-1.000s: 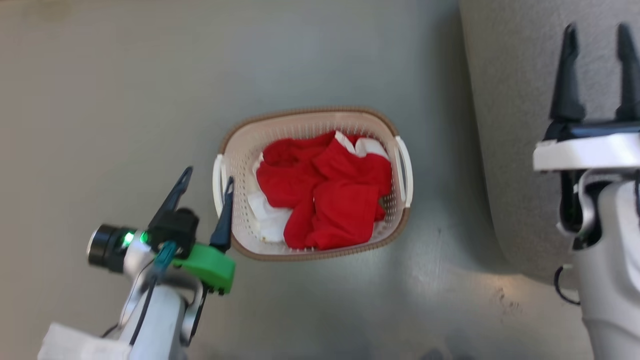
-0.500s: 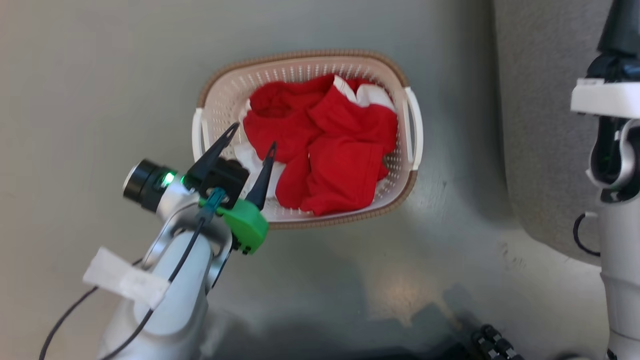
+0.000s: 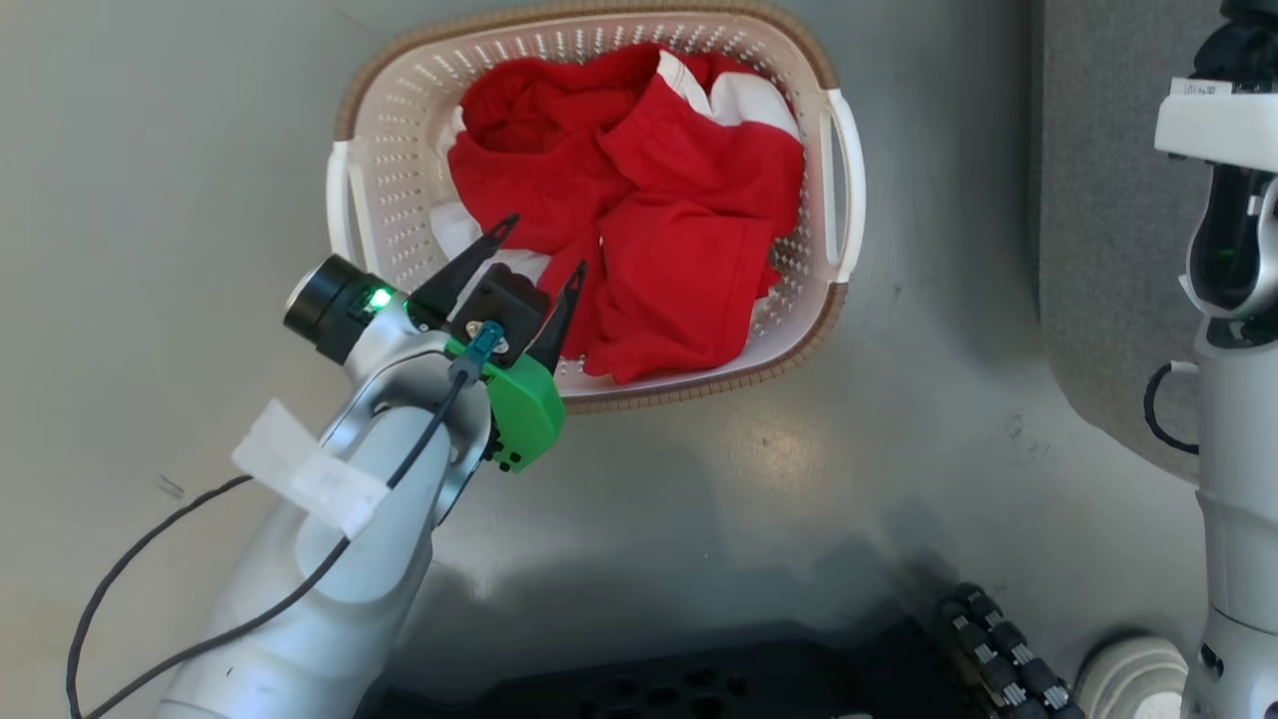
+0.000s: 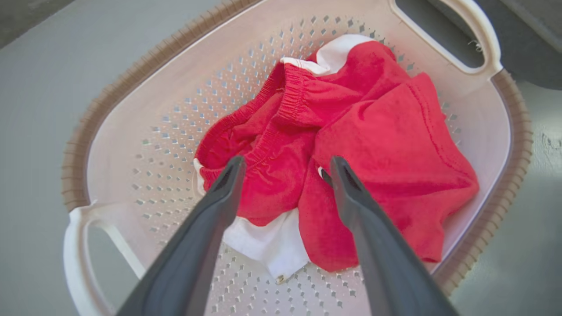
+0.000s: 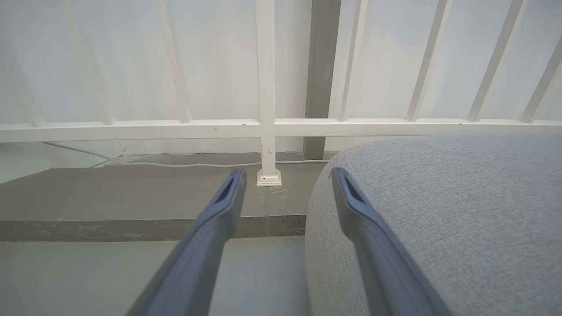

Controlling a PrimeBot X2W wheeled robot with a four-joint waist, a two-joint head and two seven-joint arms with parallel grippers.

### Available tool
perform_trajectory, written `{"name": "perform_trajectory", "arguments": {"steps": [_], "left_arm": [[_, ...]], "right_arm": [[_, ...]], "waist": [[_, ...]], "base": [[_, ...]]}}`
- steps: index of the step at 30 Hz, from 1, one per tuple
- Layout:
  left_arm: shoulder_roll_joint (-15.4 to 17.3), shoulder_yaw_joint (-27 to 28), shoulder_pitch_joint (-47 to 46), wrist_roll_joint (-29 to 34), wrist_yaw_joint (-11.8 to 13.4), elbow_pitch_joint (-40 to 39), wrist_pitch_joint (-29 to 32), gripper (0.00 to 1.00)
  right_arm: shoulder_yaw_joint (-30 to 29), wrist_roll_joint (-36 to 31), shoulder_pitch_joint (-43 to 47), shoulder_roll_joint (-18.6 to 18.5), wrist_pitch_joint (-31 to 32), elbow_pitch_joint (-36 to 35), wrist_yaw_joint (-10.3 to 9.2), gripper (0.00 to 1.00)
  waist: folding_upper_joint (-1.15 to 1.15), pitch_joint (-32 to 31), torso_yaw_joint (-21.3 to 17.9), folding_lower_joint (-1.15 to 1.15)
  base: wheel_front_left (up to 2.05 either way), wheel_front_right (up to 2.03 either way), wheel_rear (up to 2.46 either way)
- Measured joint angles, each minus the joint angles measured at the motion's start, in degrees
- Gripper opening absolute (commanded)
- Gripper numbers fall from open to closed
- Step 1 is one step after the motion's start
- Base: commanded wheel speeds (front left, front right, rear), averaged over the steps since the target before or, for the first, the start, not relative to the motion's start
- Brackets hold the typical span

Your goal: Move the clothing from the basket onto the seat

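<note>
Soft bright red fabric clothing w/ white panels [image 3: 649, 190] lies bunched inside small cream-white perforated plastic basket w/ brown woven-look rim [image 3: 399, 150], on grey floor [image 3: 150, 200]. Left gripper [image 4: 286, 161] is over clothing's near side, fingers apart, nothing betw. them. Large grey fabric-upholstered seat [image 5: 439, 210] is to basket's right, apart. Right gripper [image 5: 287, 172] has fingers apart, empty, by seat's rounded edge.

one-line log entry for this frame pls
phase: pre-grasp | left end effector: open, above clothing in basket | right end effector: open, empty, by seat
</note>
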Motion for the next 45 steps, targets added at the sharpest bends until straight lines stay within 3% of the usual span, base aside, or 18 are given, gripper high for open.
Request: {"name": "perform_trajectory", "arguments": {"steps": [22,41,42,43,44,45], "left_arm": [[0.08,-12.28,-6.25,-14.26,-0.24,5.55,3.53,1.0],[0.1,-9.34,-10.26,-21.12,-0.18,13.93,7.64,1.0],[0.1,-9.55,-10.33,-21.18,-0.19,14.02,7.64,0.75],[0.11,-9.87,-10.48,-21.19,-0.19,14.04,7.64,0.4],[0.11,-10.27,-10.7,-21.28,-0.19,14.06,7.64,0.15],[0.11,-10.6,-10.94,-21.59,-0.19,14.04,7.62,0.0]], "right_arm": [[2.08,-1.14,-3.67,2.67,0.0,0.16,1.21,1.0],[1.41,-1.86,-3.72,3.46,0.0,-0.2,1.44,1.0],[1.41,-1.86,-3.72,3.56,0.0,-0.21,1.44,1.0],[1.41,-1.86,-3.73,3.6,0.0,-0.23,1.44,1.0],[1.41,-1.86,-3.74,3.65,0.0,-0.23,1.44,1.0],[1.41,-1.86,-3.75,3.68,0.0,-0.24,1.44,1.0]], "waist": [[0.0,4.72,-4.36,0.0],[0.0,7.33,-6.69,0.0],[0.0,7.38,-6.76,0.0],[0.0,7.42,-6.83,-0.01],[0.0,7.46,-6.92,-0.01],[0.0,7.5,-7.0,0.0]], "base": [[0.0,0.0,0.0],[0.0,0.0,0.0],[0.0,0.0,0.0],[0.0,0.0,0.0],[0.0,0.0,0.0],[0.0,0.0,0.0]]}}
